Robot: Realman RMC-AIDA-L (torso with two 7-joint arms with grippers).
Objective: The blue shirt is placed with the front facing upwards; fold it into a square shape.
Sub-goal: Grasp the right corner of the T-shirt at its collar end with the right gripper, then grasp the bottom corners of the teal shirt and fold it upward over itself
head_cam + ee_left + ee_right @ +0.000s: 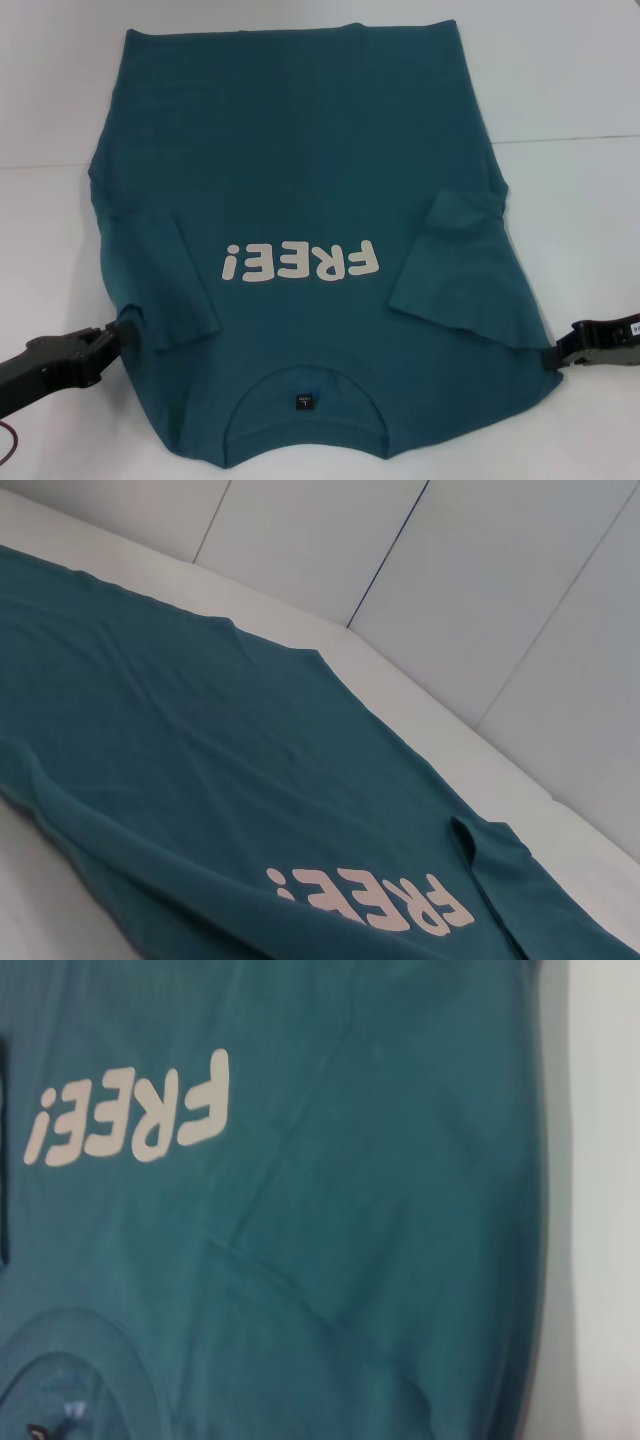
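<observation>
The shirt [310, 190] lay face-up on the tabletop [580, 90], collar nearest, sleeves folded inward, while the left gripper [118, 335] and right gripper [556, 356] met its near shoulders, likely for folding; whether their jaws gripped was unclear.

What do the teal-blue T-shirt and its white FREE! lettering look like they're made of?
The teal-blue T-shirt looks like soft matte knit fabric, probably cotton: it drapes limp, creases gently, and its sleeves fold flat. The white FREE! lettering seems a smooth printed or heat-pressed film, with crisp edges and no visible weave; which one I can't tell.
</observation>
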